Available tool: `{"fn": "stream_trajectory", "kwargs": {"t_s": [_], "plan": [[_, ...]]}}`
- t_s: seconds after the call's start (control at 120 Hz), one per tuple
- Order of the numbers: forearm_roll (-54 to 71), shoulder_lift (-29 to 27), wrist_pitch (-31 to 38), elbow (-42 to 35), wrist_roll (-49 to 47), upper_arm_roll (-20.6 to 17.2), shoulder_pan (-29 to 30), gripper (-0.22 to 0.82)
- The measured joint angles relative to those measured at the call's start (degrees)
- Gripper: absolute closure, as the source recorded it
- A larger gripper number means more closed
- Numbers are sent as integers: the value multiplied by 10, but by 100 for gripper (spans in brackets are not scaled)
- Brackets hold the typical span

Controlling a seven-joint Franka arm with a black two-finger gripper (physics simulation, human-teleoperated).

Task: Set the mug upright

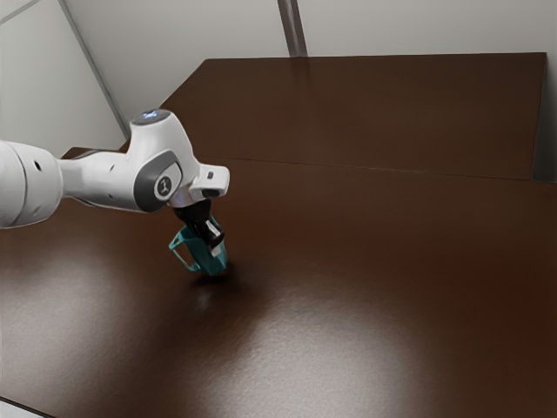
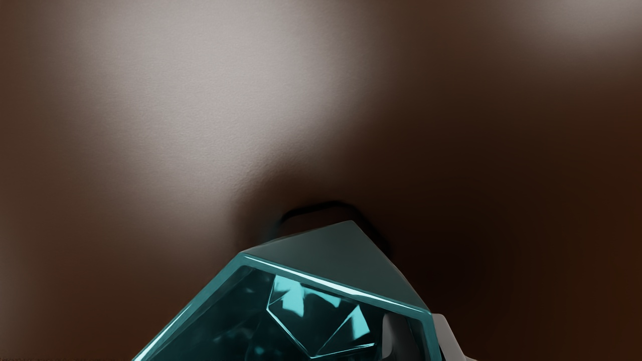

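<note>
In the exterior view, my gripper (image 1: 214,242) points down at the teal, faceted mug (image 1: 202,259), its two fingers at the mug's wall on the side away from the handle. The handle sticks out toward the exterior view's left. The mug's base is low, and the body looks slightly tilted. Seen from the wrist, the open mouth of the mug (image 2: 331,271) faces the camera. One finger is inside the mug and the other outside, so the gripper (image 2: 426,336) is shut on the wall. Whether the base touches the table cannot be told.
The dark brown table (image 1: 348,252) extends around the mug, with a seam across its far part. Pale walls (image 1: 418,26) stand behind it. A dark shadow lies under the mug, and bright glare marks the tabletop.
</note>
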Motion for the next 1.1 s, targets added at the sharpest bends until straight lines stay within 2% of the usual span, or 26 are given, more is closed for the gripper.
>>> {"fn": "stream_trajectory", "kwargs": {"t_s": [0.55, 0.8, 1.1], "plan": [[3, 14, 13, 0, -21, 0, -8, 77], [-1, 14, 13, 0, -20, 0, -12, 68], [-2, 14, 16, 0, -18, 0, -11, 52]]}}
